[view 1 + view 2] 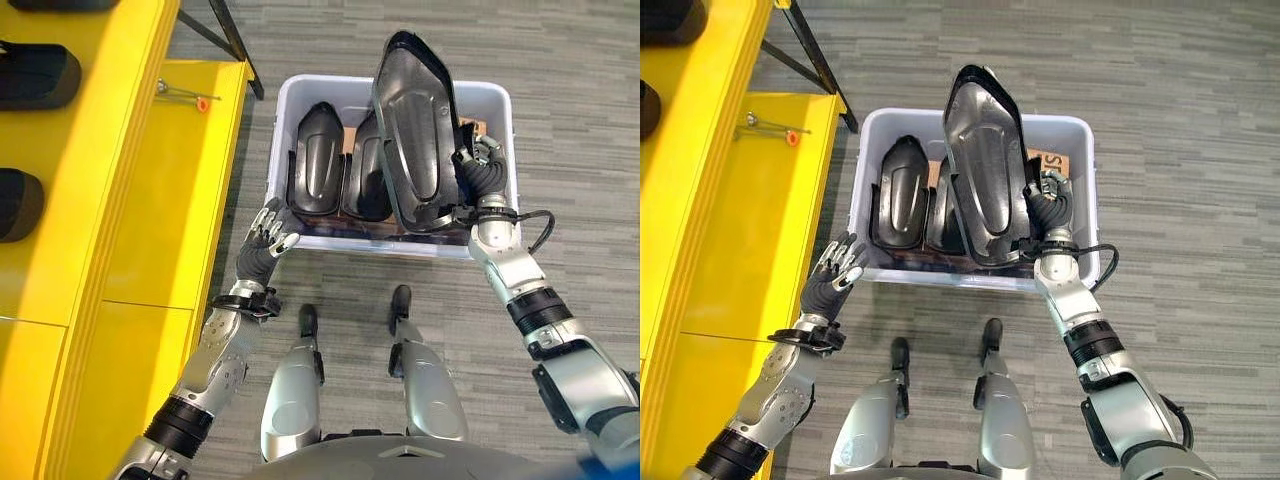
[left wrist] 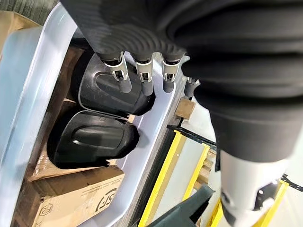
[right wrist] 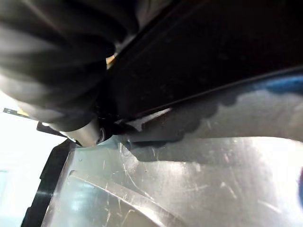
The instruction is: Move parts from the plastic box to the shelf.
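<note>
Box (image 1: 281, 120) on carton holds two black parts (image 1: 318, 160) upright, cardboard beneath; third part (image 1: 413, 130) raised above box, right robot hand (image 1: 478, 170) curled round its edge; left robot hand (image 1: 268, 238) spread, just outside box's near-left corner; yellow shelf (image 1: 150, 180) left.

Both eye views look steeply down from the head and share the white plastic box (image 1: 500, 100) on a carton above the grey floor beside the yellow shelf (image 1: 740, 230). Each wrist view looks along its own hand from very close: the left into that box, the right against a black moulded part (image 3: 213, 61).
</note>
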{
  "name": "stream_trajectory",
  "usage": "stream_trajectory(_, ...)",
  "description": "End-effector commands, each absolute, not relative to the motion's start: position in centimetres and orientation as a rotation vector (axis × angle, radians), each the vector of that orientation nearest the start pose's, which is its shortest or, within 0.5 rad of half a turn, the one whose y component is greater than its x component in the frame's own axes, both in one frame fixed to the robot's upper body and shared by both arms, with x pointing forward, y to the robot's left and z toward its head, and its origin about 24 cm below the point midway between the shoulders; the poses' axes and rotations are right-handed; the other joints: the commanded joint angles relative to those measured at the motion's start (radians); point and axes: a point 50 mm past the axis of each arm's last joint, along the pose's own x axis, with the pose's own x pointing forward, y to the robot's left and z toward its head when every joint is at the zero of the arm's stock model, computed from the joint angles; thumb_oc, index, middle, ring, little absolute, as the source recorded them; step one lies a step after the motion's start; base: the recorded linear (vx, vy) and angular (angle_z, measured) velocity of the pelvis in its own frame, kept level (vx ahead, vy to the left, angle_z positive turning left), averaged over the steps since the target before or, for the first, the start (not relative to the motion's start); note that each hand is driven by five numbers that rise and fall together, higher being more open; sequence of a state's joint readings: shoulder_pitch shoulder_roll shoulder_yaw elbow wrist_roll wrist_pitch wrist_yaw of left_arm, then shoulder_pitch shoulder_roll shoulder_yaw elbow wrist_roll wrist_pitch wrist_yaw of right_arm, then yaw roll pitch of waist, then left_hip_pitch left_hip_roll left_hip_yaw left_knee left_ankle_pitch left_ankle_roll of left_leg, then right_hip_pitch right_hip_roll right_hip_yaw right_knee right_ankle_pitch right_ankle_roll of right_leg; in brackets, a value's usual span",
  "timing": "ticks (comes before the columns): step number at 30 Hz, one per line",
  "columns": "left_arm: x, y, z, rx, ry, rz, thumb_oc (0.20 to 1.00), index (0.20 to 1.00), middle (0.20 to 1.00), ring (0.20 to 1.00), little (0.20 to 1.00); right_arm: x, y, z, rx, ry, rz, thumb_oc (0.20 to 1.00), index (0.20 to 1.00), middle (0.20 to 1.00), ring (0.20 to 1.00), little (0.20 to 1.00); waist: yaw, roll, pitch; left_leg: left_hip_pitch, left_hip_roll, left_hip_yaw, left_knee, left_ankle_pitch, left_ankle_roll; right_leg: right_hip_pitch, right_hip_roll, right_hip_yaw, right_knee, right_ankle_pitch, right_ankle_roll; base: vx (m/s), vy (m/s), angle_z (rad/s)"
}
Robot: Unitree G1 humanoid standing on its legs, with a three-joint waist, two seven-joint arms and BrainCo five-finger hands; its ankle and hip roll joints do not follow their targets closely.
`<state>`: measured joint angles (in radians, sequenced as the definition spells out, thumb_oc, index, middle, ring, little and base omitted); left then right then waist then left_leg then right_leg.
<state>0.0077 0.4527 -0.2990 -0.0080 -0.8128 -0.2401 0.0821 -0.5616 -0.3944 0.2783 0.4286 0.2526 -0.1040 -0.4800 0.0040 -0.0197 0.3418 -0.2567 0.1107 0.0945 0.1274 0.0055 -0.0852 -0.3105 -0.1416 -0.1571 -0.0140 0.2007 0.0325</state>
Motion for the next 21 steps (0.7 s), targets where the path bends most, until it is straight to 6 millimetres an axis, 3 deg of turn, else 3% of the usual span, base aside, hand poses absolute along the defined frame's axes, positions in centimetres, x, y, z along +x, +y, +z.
stream_trajectory(1, 23.9, 17.5, 6.2, -0.365, -0.097, -0.182, 1.0, 1.0, 1.0, 1.0, 1.0, 34.6, -17.2, 15.0, -0.092, -0.398, -0.209, 0.2, 0.2, 0.2, 0.2, 0.2, 0.014, 0.014, -0.056, 0.062, 0.102, -0.015, -0.068, 0.006, -0.044, 0.006, -0.138, 0.043, 0.141, -0.102, 0.137, 0.05, -0.011, 0.08)
stream_trajectory(9, 23.1, 18.2, 5.3, -0.371, -0.065, -0.14, 1.0, 1.0, 1.0, 1.0, 1.0, 32.3, -15.9, 12.8, 0.01, -0.361, -0.099, 0.2, 0.2, 0.2, 0.2, 0.2, 0.013, -0.003, -0.144, 0.158, 0.12, -0.003, -0.113, 0.008, -0.047, 0.108, -0.147, 0.01, 0.1, -0.11, 0.152, 0.06, -0.003, 0.03)
stream_trajectory(21, 21.3, 21.1, 3.6, -0.324, -0.018, 0.002, 1.0, 1.0, 1.0, 1.0, 1.0, 29.6, -17.1, 8.3, -0.052, -0.211, -0.063, 0.2, 0.2, 0.2, 0.2, 0.2, 0.016, -0.003, -0.246, 0.277, 0.147, -0.007, -0.15, 0.004, -0.049, 0.223, -0.131, -0.024, 0.119, -0.168, 0.153, 0.05, -0.017, 0.05)
